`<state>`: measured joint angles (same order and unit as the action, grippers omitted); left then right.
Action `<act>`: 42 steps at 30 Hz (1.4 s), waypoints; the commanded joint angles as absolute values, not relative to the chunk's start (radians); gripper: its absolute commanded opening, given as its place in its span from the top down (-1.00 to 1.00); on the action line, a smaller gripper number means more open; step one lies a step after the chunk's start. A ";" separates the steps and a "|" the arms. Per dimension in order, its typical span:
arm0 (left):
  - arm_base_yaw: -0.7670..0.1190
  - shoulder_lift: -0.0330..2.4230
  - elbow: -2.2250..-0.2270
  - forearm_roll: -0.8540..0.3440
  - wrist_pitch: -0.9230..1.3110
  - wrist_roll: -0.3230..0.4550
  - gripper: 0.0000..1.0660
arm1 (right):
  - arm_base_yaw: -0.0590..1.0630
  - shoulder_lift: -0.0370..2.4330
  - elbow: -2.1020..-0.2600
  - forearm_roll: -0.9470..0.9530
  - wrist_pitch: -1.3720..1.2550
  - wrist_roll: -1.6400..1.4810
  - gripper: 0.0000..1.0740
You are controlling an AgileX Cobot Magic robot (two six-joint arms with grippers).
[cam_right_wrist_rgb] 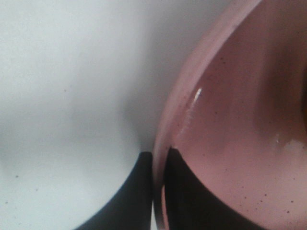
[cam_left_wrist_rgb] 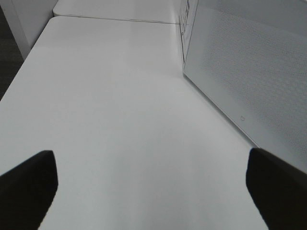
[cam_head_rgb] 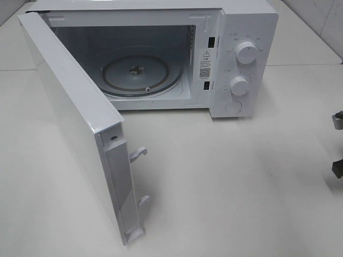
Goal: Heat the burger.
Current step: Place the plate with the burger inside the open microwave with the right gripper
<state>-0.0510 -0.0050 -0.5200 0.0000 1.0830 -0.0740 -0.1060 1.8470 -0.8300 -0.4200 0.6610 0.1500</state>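
The burger is only just in view at the right edge of the right wrist view. In the right wrist view my right gripper (cam_right_wrist_rgb: 159,155) is shut on the rim of a pinkish-brown plate (cam_right_wrist_rgb: 230,143), one finger inside the rim and one outside, just above the white tabletop. The white microwave (cam_head_rgb: 246,32) stands at the back with its door (cam_head_rgb: 69,118) swung wide to the left and its glass turntable (cam_head_rgb: 142,72) bare. My left gripper (cam_left_wrist_rgb: 151,160) is open over the table, nothing between its fingers (cam_left_wrist_rgb: 29,187), with a white microwave panel (cam_left_wrist_rgb: 249,72) beside it.
Dark parts of the right arm (cam_head_rgb: 338,167) show at the right edge of the high view. The open door's latch hooks (cam_head_rgb: 138,154) jut toward the table's middle. Two knobs (cam_head_rgb: 246,52) sit on the microwave's front right. Table edge (cam_left_wrist_rgb: 19,72) lies beside the left gripper.
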 commanded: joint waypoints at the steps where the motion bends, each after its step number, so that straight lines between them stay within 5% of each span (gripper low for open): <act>1: -0.051 -0.009 -0.516 0.000 1.071 -0.072 -0.92 | -0.031 1.789 -0.823 -0.432 0.720 0.208 1.00; 24: -0.051 -0.009 -0.516 0.000 1.071 -0.072 -0.92 | 0.399 1.351 -0.796 -0.503 0.992 0.257 1.00; 42: -0.051 -0.009 -0.516 0.000 1.071 -0.072 -0.92 | 0.736 1.262 -0.635 -0.439 1.011 0.038 1.00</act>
<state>-0.0510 -0.0050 -0.5200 0.0000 1.0830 -0.0740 0.6820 1.2680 -0.6370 -0.4030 1.0190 0.1270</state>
